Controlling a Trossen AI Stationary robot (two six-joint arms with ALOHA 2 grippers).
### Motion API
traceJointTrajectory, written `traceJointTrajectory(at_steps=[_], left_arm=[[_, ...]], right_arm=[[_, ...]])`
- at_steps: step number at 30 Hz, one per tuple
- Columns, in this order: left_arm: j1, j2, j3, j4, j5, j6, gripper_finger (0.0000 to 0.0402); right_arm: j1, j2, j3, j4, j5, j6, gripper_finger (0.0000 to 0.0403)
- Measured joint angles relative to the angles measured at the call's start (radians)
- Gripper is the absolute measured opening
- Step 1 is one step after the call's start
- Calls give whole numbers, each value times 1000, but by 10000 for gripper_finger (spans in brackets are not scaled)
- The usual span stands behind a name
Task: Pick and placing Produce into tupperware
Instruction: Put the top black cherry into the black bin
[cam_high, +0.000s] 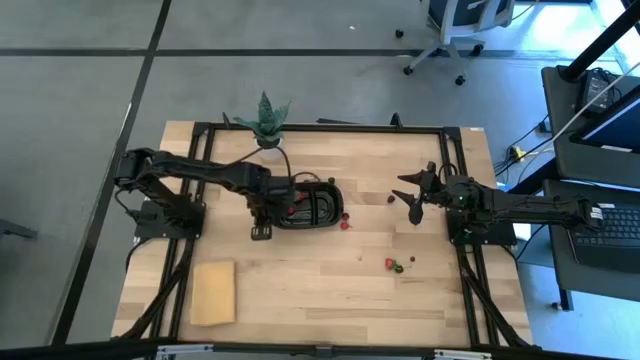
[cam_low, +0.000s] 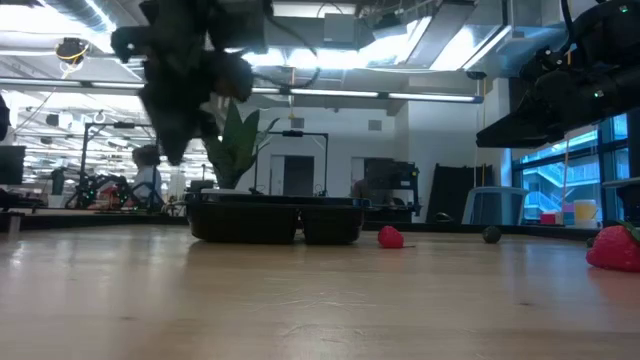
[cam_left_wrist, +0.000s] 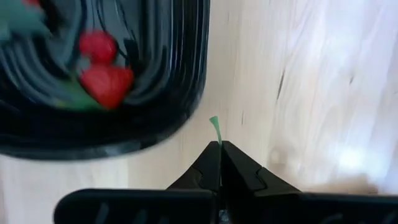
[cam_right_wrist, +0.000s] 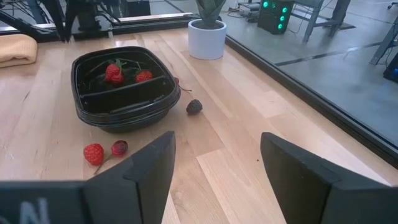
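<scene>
The tupperware, a black two-compartment tray (cam_high: 310, 205) (cam_right_wrist: 121, 87), sits mid-table with red produce (cam_left_wrist: 106, 81) in it. Loose produce lies on the wood: a red berry and a cherry (cam_right_wrist: 93, 154), a dark berry (cam_right_wrist: 194, 106), and a few pieces (cam_high: 398, 265) toward the near right. My left gripper (cam_left_wrist: 220, 144) (cam_high: 265, 218) hangs over the table just off the tray's left corner, shut on a thin green stem (cam_left_wrist: 215, 127). My right gripper (cam_right_wrist: 214, 162) (cam_high: 415, 195) waits open to the right of the tray, with nothing between its fingers. My left gripper pinches the green stem (cam_left_wrist: 216, 132) between its two fingertips. Only a short end pokes out past the tips; the fingers hide the rest. The fingers point steeply down, and the stem is clear of the table beside the tray's rim.
A white pot with a green plant (cam_right_wrist: 207, 37) stands at the table's far edge behind the tray. A folded tan cloth (cam_high: 213, 292) lies near the front left. Bare wood lies between the tray and the near edge.
</scene>
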Motion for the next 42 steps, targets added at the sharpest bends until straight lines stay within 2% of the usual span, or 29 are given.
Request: traceJointTrajectory(at_steps=[2, 11, 20, 28, 42], left_arm=[[-1, 0, 22, 29, 2, 45, 0], [20, -1, 19, 375, 7, 284, 0], [92, -1, -165, 701, -29, 253, 0], [126, -1, -275, 827, -94, 197, 0], [125, 1, -315, 837, -103, 169, 0]], right_arm=[[0, 0, 0, 0, 0, -1, 238], [0, 0, 0, 0, 0, 0, 238], [0, 0, 0, 0, 0, -1, 238], [0, 0, 0, -1, 0, -3, 238], [0, 0, 0, 0, 0, -1, 238]])
